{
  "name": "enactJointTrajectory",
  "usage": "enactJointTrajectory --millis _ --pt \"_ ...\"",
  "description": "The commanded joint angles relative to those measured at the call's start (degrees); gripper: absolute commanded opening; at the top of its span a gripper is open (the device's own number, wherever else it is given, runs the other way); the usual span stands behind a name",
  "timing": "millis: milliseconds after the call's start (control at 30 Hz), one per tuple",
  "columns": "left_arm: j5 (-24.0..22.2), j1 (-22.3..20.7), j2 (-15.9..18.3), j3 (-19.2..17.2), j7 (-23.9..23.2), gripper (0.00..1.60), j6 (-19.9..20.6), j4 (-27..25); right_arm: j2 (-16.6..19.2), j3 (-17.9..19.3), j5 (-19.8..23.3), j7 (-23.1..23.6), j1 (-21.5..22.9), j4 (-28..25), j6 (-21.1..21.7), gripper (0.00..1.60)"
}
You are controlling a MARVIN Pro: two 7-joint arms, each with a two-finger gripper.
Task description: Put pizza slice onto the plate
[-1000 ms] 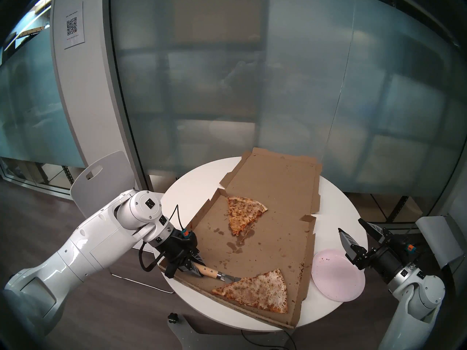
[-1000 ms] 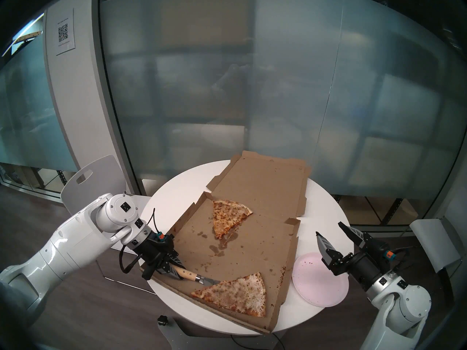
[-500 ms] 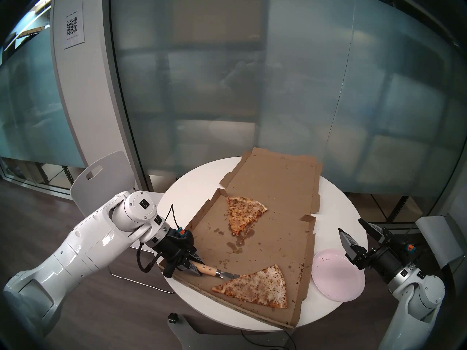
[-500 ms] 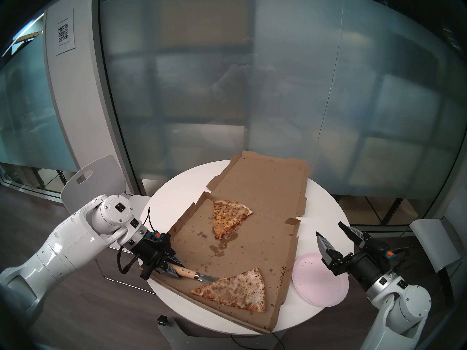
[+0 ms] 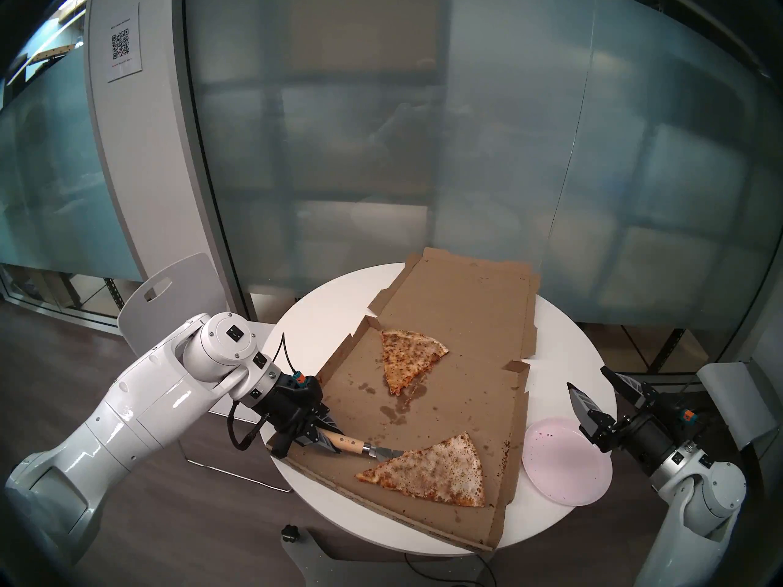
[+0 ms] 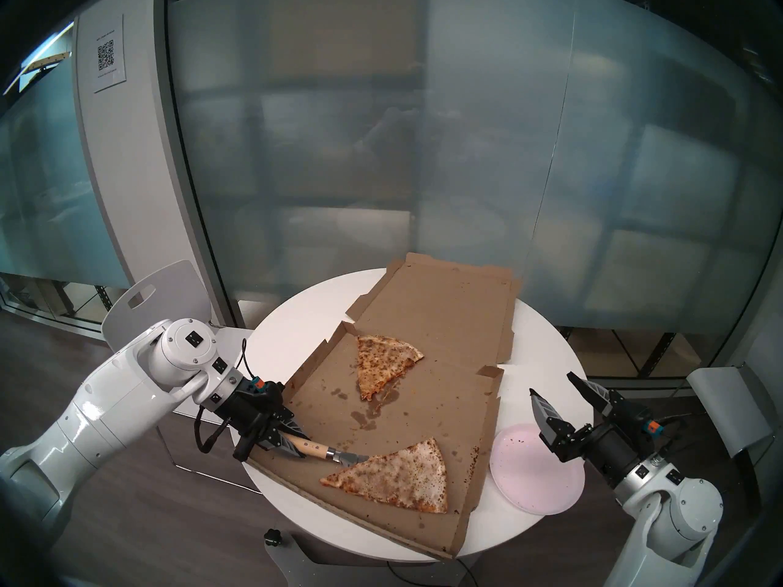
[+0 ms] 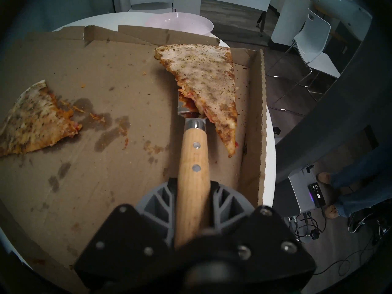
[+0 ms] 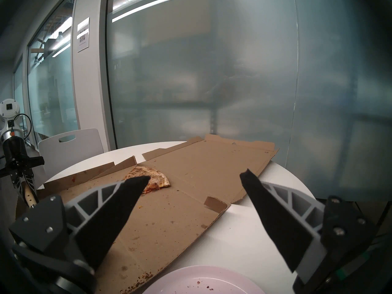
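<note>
Left hand [image 7: 193, 204] clamped on server [image 7: 192, 157] handle; blade partly hidden under pizza slice [image 7: 203, 83] in box [image 7: 106, 75]. Right hand [image 5: 593, 383] spread above plate [image 5: 563, 467] on table [image 5: 305, 315].

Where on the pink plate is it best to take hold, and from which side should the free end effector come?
Probably the near-right rim of the plate, which overhangs the table edge. The open right end effector hovers above that side; the pizza box blocks the left.
</note>
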Motion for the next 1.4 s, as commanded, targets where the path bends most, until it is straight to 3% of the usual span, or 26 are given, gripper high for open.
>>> enactJointTrajectory --millis 0,400,667,1367 --pt "-1.4 -0.2 -0.18 -1.41 0.28 0.0 0.68 -1.83 -0.11 0.08 0.39 0.08 0.15 -0.92 -0.01 1.6" --pt "-2.01 -0.71 -0.04 -2.27 0.03 0.0 1.18 -2.93 0.12 0.0 0.1 0.13 0.07 -0.98 -0.2 1.6" --pt "-2.39 -1.76 -0.1 -3.16 -0.43 0.0 1.95 -3.76 -0.02 1.26 1.63 -3.48 0.7 -1.32 0.09 1.6" --pt "0.44 -10.48 -8.56 1.01 -1.05 0.0 4.87 -1.16 -0.77 5.87 4.71 -3.95 0.17 -1.57 0.54 1.6"
